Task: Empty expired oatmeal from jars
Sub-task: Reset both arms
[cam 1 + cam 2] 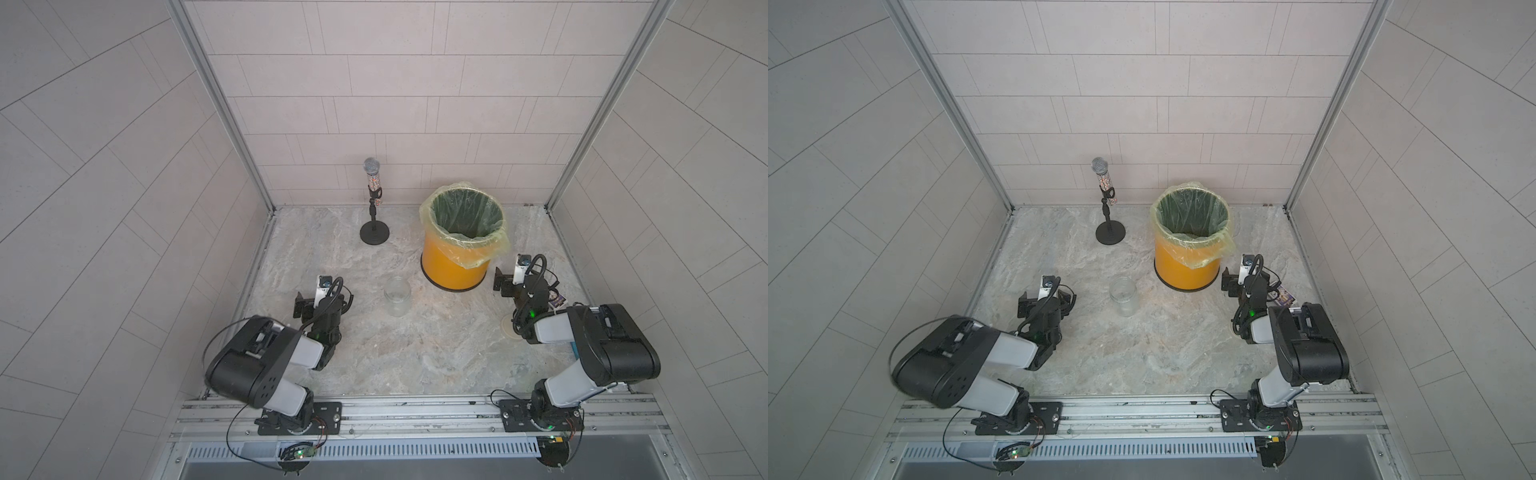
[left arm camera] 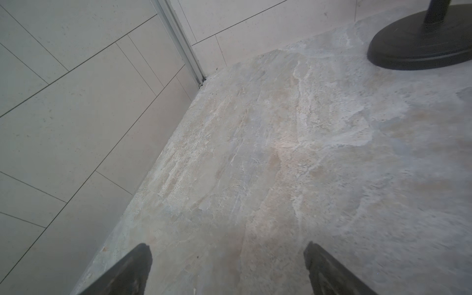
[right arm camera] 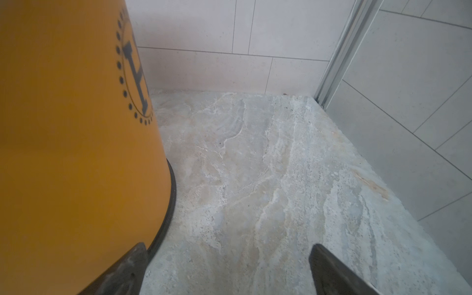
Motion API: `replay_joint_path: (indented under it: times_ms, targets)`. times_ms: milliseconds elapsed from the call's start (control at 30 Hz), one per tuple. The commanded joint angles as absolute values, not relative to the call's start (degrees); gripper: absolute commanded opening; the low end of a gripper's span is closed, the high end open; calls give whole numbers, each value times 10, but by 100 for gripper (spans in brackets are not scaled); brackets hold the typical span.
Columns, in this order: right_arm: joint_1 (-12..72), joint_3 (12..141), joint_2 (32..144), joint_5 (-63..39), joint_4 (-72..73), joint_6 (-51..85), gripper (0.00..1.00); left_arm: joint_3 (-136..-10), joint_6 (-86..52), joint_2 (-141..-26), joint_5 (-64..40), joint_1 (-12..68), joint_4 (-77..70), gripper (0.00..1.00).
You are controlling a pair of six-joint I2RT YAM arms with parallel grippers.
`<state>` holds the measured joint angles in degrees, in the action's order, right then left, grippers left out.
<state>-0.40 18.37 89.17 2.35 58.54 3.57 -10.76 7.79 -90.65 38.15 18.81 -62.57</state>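
While both arms sit folded low near the front rail, the small clear cylindrical glass jar [image 1: 397, 301] stands upright on the grey marbled bench [image 1: 415, 357]. Its wide mouth is uncovered. It stands between the two arms, near the tall orange bin [image 1: 453, 266] with its yellow-green bag liner [image 1: 496, 243] but not touching it.

The left hand [image 1: 322, 297] is spread wide and holds nothing. Its wrist view shows only bare bench between the fingertips [image 2: 143, 255] and, further off, the black round base of a microphone stand [image 2: 421, 43]. The right hand [image 1: 521, 282] is equally wide and empty, and it rests just beside the foot of the bin.

In both top views the jar looks clear of oatmeal, though it is too small there to rule out a few flakes at the bottom. With the lid off and neither hand engaged, the tipping step seems either finished or not yet begun.

If anything is left inside, the next move calls for a side grip around the jar's body, most easily by the nearer left hand. The jar must then be lifted above the bin's rim before its mouth is tilted down over the liner.
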Motion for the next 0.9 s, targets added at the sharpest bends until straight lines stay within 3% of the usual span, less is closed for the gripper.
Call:
replay_joint_path:
  times_ms: [0, 100, 233, 467, 867]
  targets:
    - [-5, 176, 903, 43, 617, 54, 99, -138, 90, -925, 342, 154, -753, 100]
    - [-5, 183, 896, 42, 593, 54, 99, -140, 15, -892, 291, 105, -665, 100]
    - [-4, 217, 891, 33, 520, 49, 99, -151, 44, -943, 262, 101, -728, 100]
    - [-4, 215, 897, 33, 533, 49, 99, -216, 3, -911, 204, 65, -552, 100]
    - [-3, 214, 897, 32, 535, 48, 99, -219, -1, -910, 178, 50, -546, 100]
